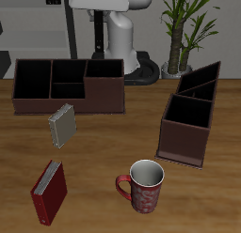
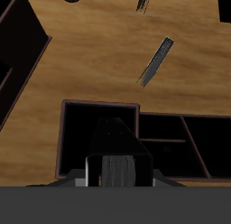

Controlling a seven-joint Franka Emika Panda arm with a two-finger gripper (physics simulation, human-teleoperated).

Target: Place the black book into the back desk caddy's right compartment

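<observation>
Black book [image 2: 115,157] seemingly pinched in tool [image 2: 115,178], above right compartment [image 2: 83,128], no readable writing

I see a matt wood-grain table [image 1: 104,162]. The back desk caddy [image 1: 71,105] looks matt; the mug [image 1: 146,187] shines like glazed ceramic.

The Franka arm [image 1: 120,25] is glossy white, with rounded link housings, standing on a dark round base plate [image 1: 146,68]. In the wrist view, the gripper [image 2: 115,164] shows the black book between the jaws, with pale grey blocks flanking it.
</observation>
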